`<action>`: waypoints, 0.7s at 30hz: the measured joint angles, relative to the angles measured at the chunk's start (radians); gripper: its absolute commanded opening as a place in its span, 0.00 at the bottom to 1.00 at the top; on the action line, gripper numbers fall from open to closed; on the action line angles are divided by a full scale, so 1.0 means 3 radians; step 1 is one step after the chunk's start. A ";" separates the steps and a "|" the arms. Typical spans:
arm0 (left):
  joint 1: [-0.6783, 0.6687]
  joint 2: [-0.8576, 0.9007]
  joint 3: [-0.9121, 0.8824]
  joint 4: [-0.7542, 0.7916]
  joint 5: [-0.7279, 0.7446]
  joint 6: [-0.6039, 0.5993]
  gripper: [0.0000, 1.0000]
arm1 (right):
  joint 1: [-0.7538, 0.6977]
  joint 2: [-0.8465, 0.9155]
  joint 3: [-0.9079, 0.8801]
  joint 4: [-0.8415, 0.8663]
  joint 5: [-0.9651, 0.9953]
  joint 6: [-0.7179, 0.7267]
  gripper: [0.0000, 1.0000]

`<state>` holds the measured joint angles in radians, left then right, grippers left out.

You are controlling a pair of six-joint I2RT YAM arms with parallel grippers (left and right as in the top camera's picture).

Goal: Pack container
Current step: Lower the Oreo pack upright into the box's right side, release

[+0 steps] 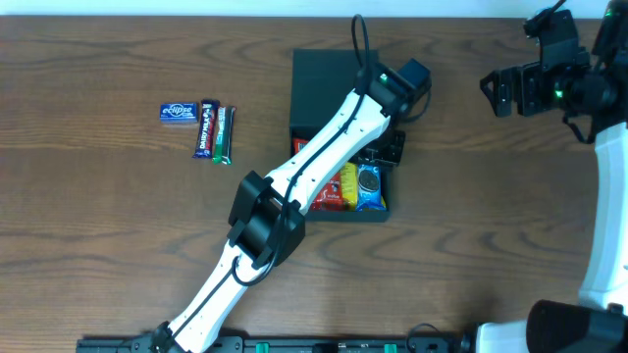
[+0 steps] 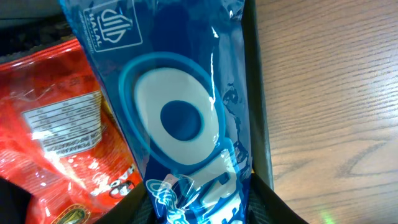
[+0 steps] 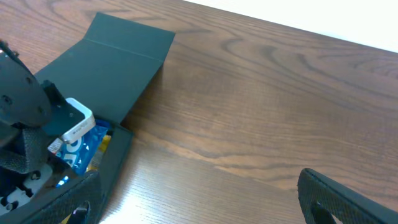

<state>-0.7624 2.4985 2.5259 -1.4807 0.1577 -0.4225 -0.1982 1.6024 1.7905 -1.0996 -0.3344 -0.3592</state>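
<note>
The dark container (image 1: 334,213) lies open at the table's middle, its flap lid (image 1: 324,78) folded back. It also shows in the right wrist view (image 3: 118,68). Inside are a red packet (image 1: 331,193), a yellow one (image 1: 348,184) and a blue snack packet (image 1: 369,187). My left gripper (image 1: 392,148) reaches into the box at its right side. In the left wrist view its fingers (image 2: 199,202) are partly open around the end of the blue packet (image 2: 180,118), which lies against the box's right wall (image 2: 258,93) beside the red packet (image 2: 50,124). My right gripper (image 1: 497,90) is open and empty above bare table (image 3: 199,199).
Three more snacks lie on the table left of the box: a blue Eclipse pack (image 1: 179,112), a dark blue bar (image 1: 206,128) and a green bar (image 1: 224,134). The left arm stretches diagonally across the box from the front edge.
</note>
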 measured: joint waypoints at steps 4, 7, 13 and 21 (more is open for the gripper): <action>-0.0003 0.0000 -0.0089 0.0075 0.0015 -0.0052 0.38 | 0.0000 0.0001 0.0000 0.0001 -0.0009 0.0000 0.99; -0.0003 0.0000 -0.0104 0.0084 0.0029 -0.0086 0.38 | 0.0000 0.0001 0.0000 0.0000 -0.0041 0.0000 0.99; -0.0003 0.0000 -0.0104 0.0127 0.0053 -0.0125 0.45 | 0.0000 0.0001 0.0000 0.0000 -0.0061 0.0000 0.99; -0.0003 0.0000 -0.0104 0.0092 0.0066 -0.0163 0.80 | 0.0000 0.0001 0.0000 0.0000 -0.0085 0.0000 0.99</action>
<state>-0.7631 2.4985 2.4947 -1.4532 0.1776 -0.4713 -0.1982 1.6028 1.7905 -1.0996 -0.3599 -0.3592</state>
